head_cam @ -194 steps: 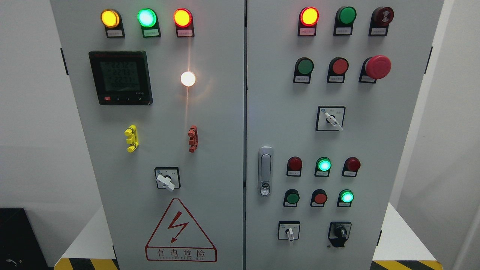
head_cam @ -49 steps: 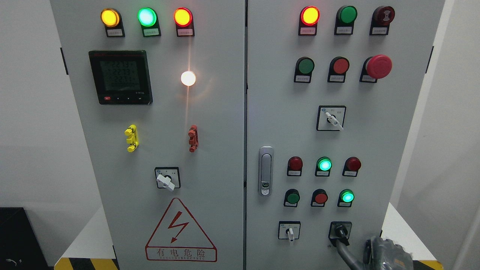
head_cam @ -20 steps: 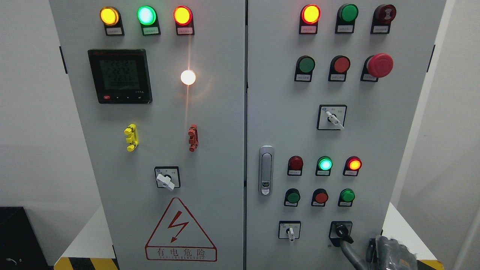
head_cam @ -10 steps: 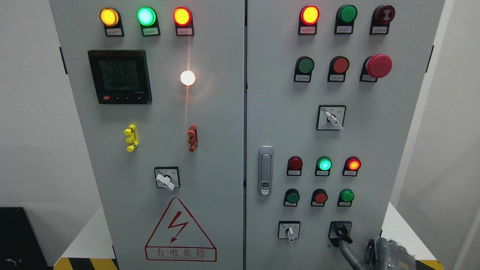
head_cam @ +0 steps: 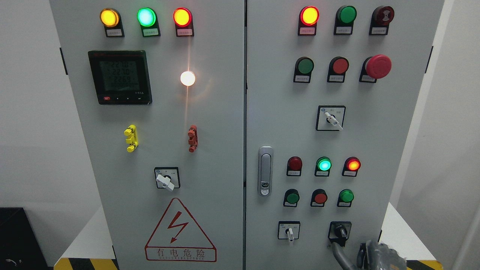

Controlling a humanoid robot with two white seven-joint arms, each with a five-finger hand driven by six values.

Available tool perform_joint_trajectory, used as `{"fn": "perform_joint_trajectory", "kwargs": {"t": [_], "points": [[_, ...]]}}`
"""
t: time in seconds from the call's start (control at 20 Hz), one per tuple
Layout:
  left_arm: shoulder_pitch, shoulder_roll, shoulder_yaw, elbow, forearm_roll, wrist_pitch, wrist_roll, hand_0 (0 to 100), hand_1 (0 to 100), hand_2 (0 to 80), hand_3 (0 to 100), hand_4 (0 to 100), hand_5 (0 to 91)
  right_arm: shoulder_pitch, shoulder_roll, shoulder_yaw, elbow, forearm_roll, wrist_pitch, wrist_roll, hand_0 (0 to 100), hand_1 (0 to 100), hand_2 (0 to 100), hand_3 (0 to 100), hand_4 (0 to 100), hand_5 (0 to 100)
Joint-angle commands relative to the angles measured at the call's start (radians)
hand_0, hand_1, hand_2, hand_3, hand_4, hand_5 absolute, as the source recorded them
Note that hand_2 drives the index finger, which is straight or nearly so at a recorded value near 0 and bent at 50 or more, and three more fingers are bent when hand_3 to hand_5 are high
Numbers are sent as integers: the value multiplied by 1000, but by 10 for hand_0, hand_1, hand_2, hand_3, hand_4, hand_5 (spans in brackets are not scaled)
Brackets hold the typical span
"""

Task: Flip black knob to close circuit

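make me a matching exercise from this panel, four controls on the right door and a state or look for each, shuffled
Column 1
1. black knob
2. emergency stop button
3. lower-row right green lamp
4. middle-row right red lamp

Column 2
A. lit, glowing orange-red
B. unlit
C. large red mushroom head
D. bottom right of the door, right hand just below it

Pairs: 1-D, 2-C, 3-B, 4-A

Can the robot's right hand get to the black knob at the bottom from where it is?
Probably yes. The right hand sits just below and right of the black knob, one gray finger reaching up toward it, with nothing in between.
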Motion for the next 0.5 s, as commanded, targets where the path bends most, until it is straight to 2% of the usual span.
{"fn": "perform_joint_trajectory", "kwargs": {"t": [0.0, 0.25, 0.35, 0.45], "points": [[0, 0, -1, -1, 0, -1, -1, 120, 556, 0, 0, 0, 0, 38, -32, 46, -58, 0, -7, -9, 0, 0, 862, 1000, 955, 973], [0, 0, 0, 1, 0, -1, -1, 120, 556, 0, 0, 0, 0, 130, -9, 41, -172, -4, -13, -12, 0, 0, 847, 1000, 946, 965], [0, 0, 0, 1, 0, -1, -1, 120, 556, 0, 0, 0, 0, 179, 11, 41, -226, -48, -16, -13, 0, 0, 828, 1000, 939, 958], [0, 0, 0, 1, 0, -1, -1, 120, 556, 0, 0, 0, 0, 236, 22, 43, -288, -150, -27, -48, 0, 0, 788, 993, 900, 933]]}}
